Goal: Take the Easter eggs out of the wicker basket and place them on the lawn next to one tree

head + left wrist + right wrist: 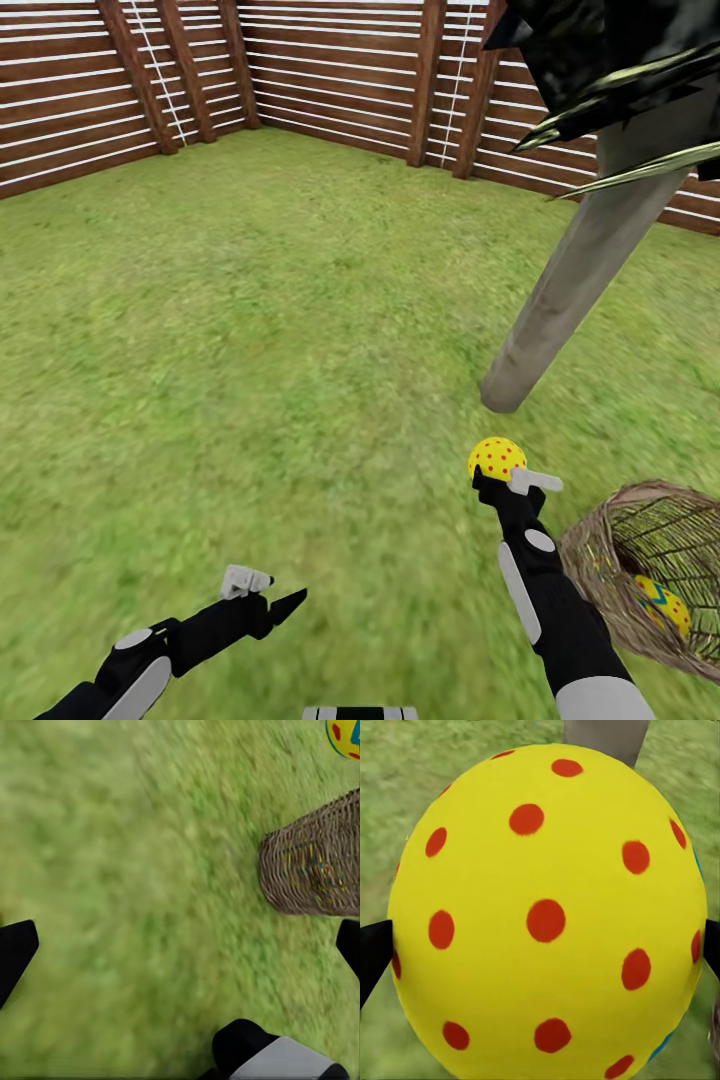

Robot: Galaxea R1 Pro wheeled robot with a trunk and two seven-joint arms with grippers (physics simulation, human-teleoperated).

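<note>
Lawn [250, 350] bare of writing — right gripper [505, 472] clasps dotted egg [496, 457].

Bright, even, shadowless light; grass [250, 330] blurred, fence [330, 70] bent at edges.

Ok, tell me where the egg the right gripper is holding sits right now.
In the head view the egg is clamped in the right gripper, above the lawn between the tree trunk and the wicker basket.
</note>
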